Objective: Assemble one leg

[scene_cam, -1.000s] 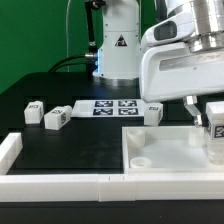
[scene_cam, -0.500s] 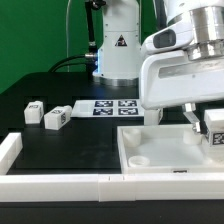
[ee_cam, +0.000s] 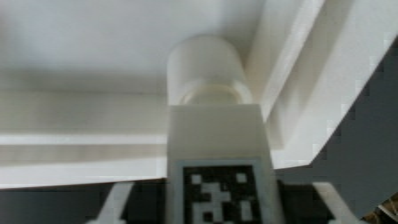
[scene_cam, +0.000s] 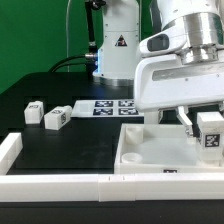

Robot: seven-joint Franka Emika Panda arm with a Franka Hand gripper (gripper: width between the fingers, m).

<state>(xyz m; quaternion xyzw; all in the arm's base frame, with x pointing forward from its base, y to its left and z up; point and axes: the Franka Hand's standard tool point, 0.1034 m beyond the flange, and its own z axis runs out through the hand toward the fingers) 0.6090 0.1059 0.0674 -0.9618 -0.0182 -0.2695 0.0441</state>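
End effector [scene_cam: 204, 126] at right edge of frame, fingers pinching a leg [scene_cam: 211, 134], tag facing out, just over the panel [scene_cam: 150, 152] at lower right. Wrist view: leg [ee_cam: 217, 140] clamped btwn both fingers, round tip by panel's [ee_cam: 107, 60] raised rim; contact, can't tell. 2nd leg [scene_cam: 33, 112] and 3rd leg [scene_cam: 56, 119] lie on desk [scene_cam: 80, 150] at left, marker board [scene_cam: 108, 107] mid-frame.

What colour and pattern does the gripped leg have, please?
The leg is white with a black-and-white square tag; clearest in the wrist view.
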